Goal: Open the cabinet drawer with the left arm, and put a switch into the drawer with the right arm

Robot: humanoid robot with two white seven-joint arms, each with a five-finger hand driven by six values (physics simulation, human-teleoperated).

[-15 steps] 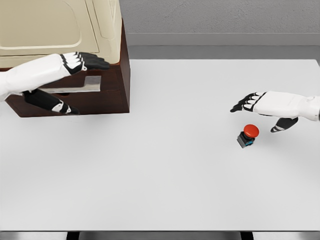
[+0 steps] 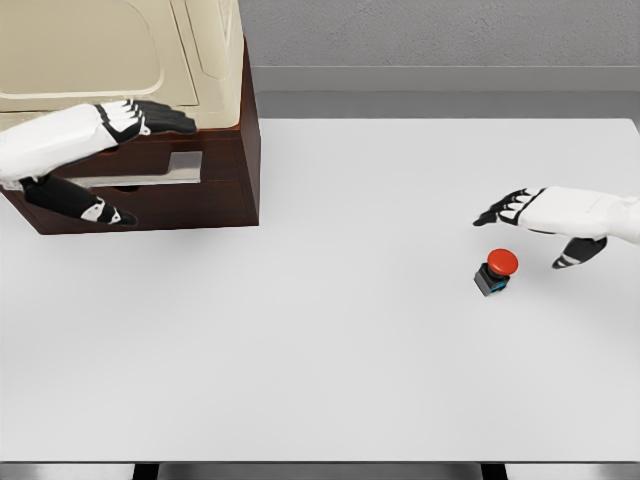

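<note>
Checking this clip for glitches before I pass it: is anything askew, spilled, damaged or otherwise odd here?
Nothing stands out. The red-topped switch sits intact on the white table, free of the right robot hand, which is open beside it. The left robot hand, also open, is at the front of the cabinet. Nothing looks spilled or broken.

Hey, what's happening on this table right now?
A two-armed robot is working at a white table. Its left hand, fingers open, is in front of the brown cabinet's drawer, at its handle. The right hand hovers open just above and beside a red-topped switch, which sits on the table, not yet grasped.
</note>
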